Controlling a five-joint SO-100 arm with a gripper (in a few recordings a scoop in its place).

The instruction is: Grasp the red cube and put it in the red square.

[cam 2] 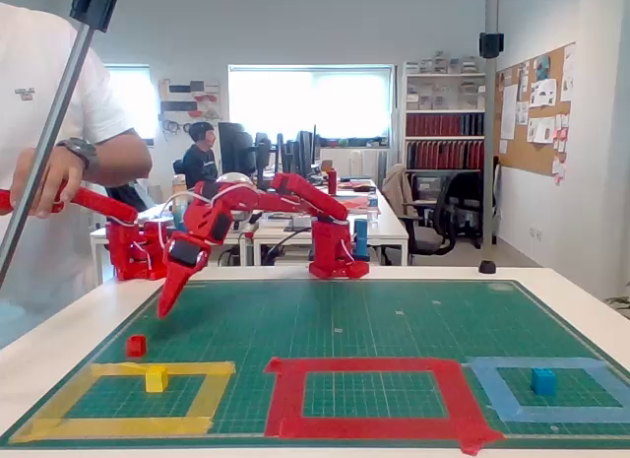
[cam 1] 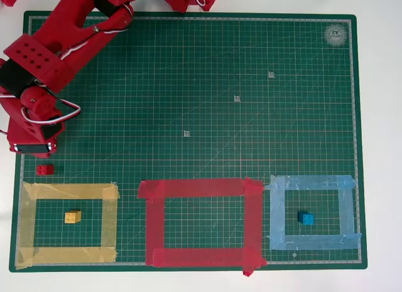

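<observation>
The overhead view looks straight down on the whole green cutting mat (cam 1: 207,116). The fixed view stands low at the bench's front edge, facing the arm; both share the mat.

I see my hand (cam 2: 169,302) hanging above the red cube (cam 2: 136,346), not touching it; the red square (cam 2: 375,394) lies well apart.
</observation>
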